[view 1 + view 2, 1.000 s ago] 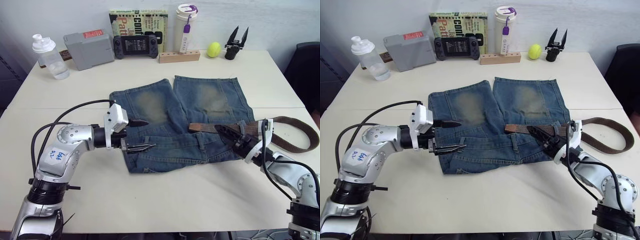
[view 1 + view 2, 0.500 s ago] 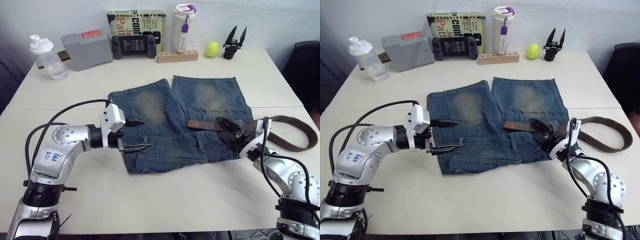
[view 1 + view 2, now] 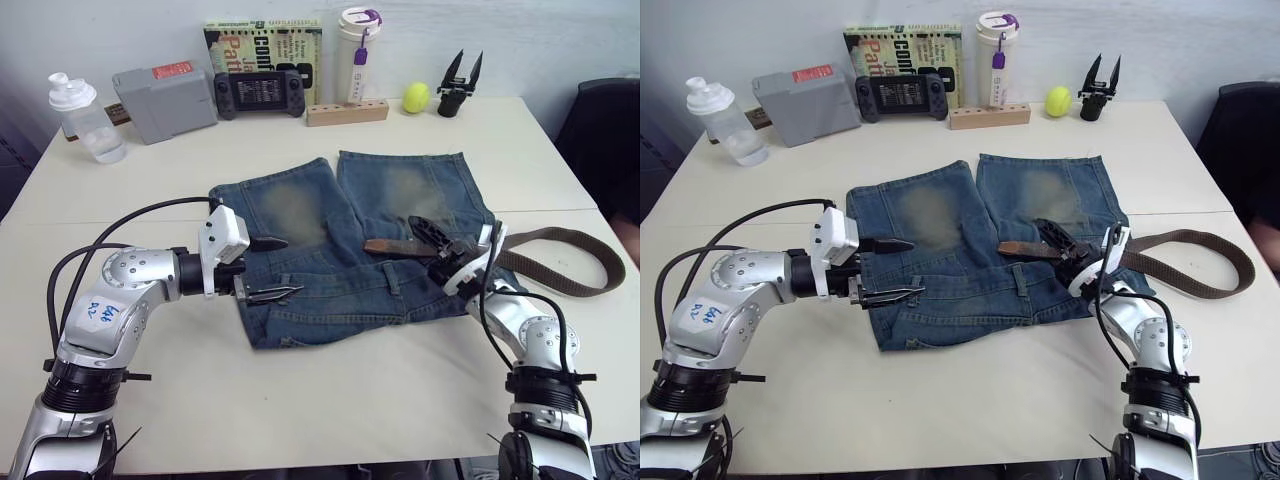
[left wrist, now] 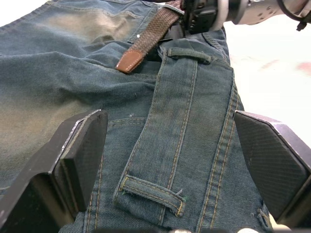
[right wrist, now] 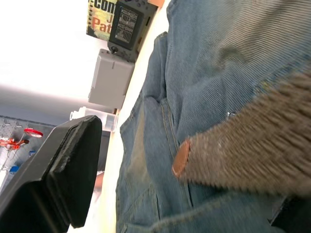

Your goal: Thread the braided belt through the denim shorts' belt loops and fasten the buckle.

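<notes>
The right hand [image 3: 437, 243] now sits further in over the mid-blue denim shorts [image 3: 330, 235] than a second ago, having travelled from the waistband's outer corner toward the middle of the garment. The long dark brown braided belt [image 3: 560, 262] has stayed where it was: its tan leather tip [image 4: 129, 61] lies just ahead of this hand's fingers, on the denim just above the waistband and no nearer the fly than before. The hand's black fingers are spread wide, straddling the strap; they do not pinch it, and the right wrist view shows the weave and the leather tip running out from between them. Behind the hand the strap curves back in a wide loop across the pale worktop [image 3: 330, 400], so most of its length is unthreaded.

The left hand [image 3: 270, 268] is in the same spot as before, fingers spread wide and holding nothing, poised over the far end of the waistband, with one short denim belt loop [image 4: 151, 194] right beneath it and a second loop [image 4: 190, 54] further along, beside the belt tip.

My reading: the hand has advanced along the belt, not the tip, so threading is still early. The silver buckle is not distinguishable here, and fastening is a long way off.
</notes>
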Action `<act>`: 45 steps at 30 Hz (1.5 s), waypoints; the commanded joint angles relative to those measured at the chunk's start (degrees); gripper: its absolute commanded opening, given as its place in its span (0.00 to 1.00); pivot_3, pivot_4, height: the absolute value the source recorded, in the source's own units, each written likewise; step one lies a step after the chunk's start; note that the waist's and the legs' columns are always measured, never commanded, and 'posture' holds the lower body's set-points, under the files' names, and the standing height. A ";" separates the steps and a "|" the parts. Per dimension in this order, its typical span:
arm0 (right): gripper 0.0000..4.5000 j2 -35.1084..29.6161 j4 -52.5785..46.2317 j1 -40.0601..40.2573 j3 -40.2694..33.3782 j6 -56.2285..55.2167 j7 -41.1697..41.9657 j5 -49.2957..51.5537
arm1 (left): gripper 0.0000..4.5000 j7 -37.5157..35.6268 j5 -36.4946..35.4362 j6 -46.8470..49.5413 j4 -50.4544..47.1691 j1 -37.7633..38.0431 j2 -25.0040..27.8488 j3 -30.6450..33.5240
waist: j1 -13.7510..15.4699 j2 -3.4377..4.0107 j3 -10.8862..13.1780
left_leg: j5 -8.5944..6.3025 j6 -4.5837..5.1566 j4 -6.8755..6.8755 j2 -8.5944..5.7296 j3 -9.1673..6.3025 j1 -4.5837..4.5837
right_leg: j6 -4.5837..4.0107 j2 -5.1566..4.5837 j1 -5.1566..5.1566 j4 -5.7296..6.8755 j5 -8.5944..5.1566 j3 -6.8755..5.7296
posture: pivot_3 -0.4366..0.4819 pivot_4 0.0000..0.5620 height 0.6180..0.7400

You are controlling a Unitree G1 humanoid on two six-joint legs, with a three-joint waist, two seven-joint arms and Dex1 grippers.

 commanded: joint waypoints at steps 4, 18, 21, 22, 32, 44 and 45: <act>0.87 0.26 4.82 -0.11 1.42 3.49 1.43 -6.09 | 1.00 0.67 -0.04 -0.80 -1.93 0.20 0.95 1.60 | 0.00 -0.05 -0.04 | 0.00 0.00 0.00 0.00 0.00 0.02 | 0.00 0.00 0.01 0.01 0.00 0.01 | 0.48 0.27 0.64; 0.82 -7.61 4.51 -2.50 -1.27 17.75 -1.39 -7.06 | 1.00 0.89 0.34 -1.74 -1.21 0.10 0.88 0.98 | 0.45 -0.09 -0.06 | -0.03 -0.04 -0.01 -0.01 -0.03 -0.01 | 0.00 -0.06 0.03 -0.34 0.00 -0.02 | 0.48 0.27 0.64; 0.82 -7.99 4.10 -3.26 -1.71 19.94 -1.82 -6.78 | 1.00 1.13 0.47 -1.98 -1.32 0.28 0.65 0.81 | 0.44 -0.09 -0.06 | -0.03 -0.04 -0.02 -0.01 -0.03 -0.01 | 0.00 -0.06 0.03 -0.35 0.00 -0.02 | 0.48 0.27 0.64; 0.82 -7.87 3.97 -3.33 -1.70 20.26 -1.85 -6.90 | 1.00 1.24 0.52 -2.04 -1.38 0.34 0.57 0.76 | 0.44 -0.09 -0.06 | -0.03 -0.05 -0.03 -0.01 -0.03 -0.02 | 0.00 -0.06 0.03 -0.35 0.00 -0.02 | 0.48 0.27 0.64; 0.31 -5.70 6.96 -3.91 -1.43 18.81 -1.48 -10.60 | 1.00 0.84 1.04 -3.13 -0.20 0.02 0.72 0.90 | 0.31 -0.10 -0.06 | -0.03 -0.04 -0.08 -0.01 -0.01 -0.01 | 0.00 -0.05 0.03 -0.35 0.00 -0.04 | 0.48 0.27 0.64; 0.01 -13.59 -1.42 -4.00 -12.49 26.51 3.66 2.72 | 1.00 -0.65 1.73 -4.49 1.80 -0.66 0.58 -0.10 | 0.54 -0.41 -0.25 | -0.02 -0.07 -0.23 -0.02 -0.01 -0.02 | 0.01 -0.09 0.01 -0.44 0.01 -0.04 | 0.48 0.27 0.64; 0.01 -15.12 -2.21 -2.80 -12.72 28.10 4.78 3.31 | 1.00 -0.78 1.81 -4.59 2.02 -0.87 0.39 -0.35 | 0.54 -0.39 -0.24 | -0.02 -0.07 -0.24 -0.03 -0.01 -0.05 | 0.01 -0.10 -0.01 -0.44 0.01 -0.04 | 0.48 0.27 0.64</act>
